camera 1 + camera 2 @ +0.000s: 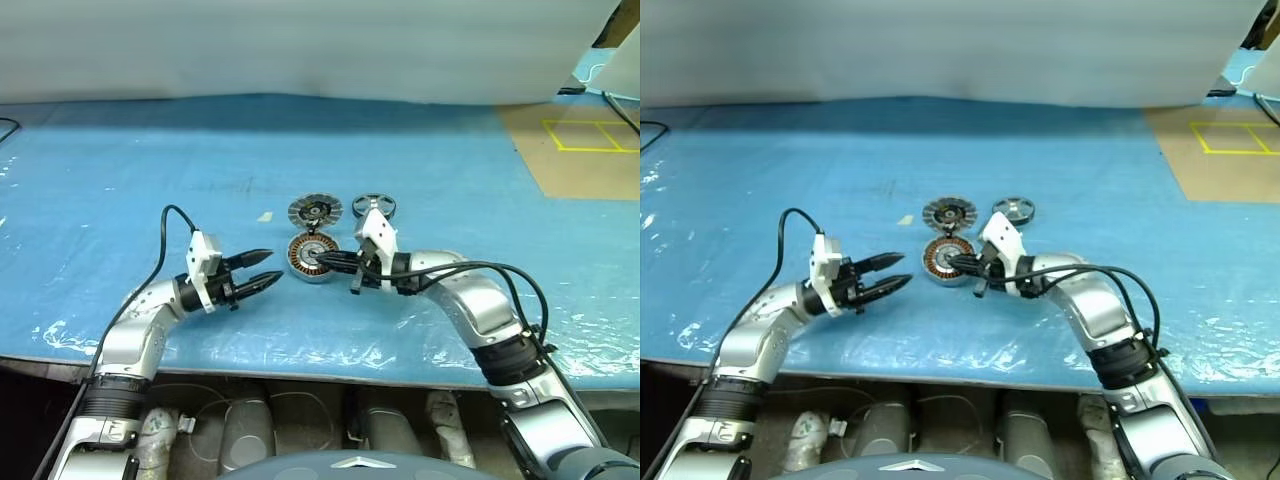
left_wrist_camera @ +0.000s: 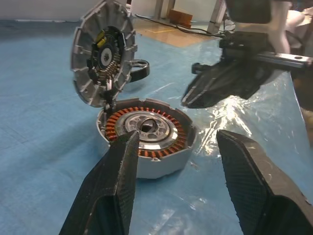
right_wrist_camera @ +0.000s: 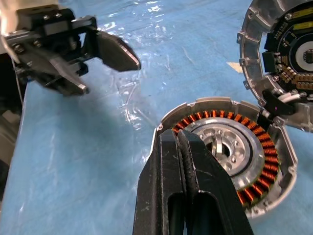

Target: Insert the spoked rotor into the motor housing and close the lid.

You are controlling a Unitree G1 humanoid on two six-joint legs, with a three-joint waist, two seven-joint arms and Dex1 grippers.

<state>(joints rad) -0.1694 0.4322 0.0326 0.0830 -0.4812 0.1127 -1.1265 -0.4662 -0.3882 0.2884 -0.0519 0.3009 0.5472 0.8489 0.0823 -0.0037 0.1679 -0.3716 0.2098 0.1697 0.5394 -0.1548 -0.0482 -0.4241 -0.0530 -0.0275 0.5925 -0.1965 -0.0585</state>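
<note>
The motor housing [image 1: 312,257], a silver ring with copper windings, lies open-side up on the blue table. Behind it the ribbed lid stands tilted at the housing's far rim, its inner face [image 2: 105,56] turned towards the housing. The small round spoked rotor lies just right of the lid. My right gripper [image 1: 322,262] is shut with nothing in it, and its tips [image 3: 183,147] are over the housing's near rim. My left gripper [image 1: 265,268] is open and level, a short way left of the housing and pointing at it [image 2: 146,147].
A shiny blue plastic sheet [image 1: 120,180] covers the table, whose front edge [image 1: 300,368] runs below both arms. A brown board with yellow tape [image 1: 590,140] lies at the back right. A small pale scrap [image 1: 264,216] sits left of the lid.
</note>
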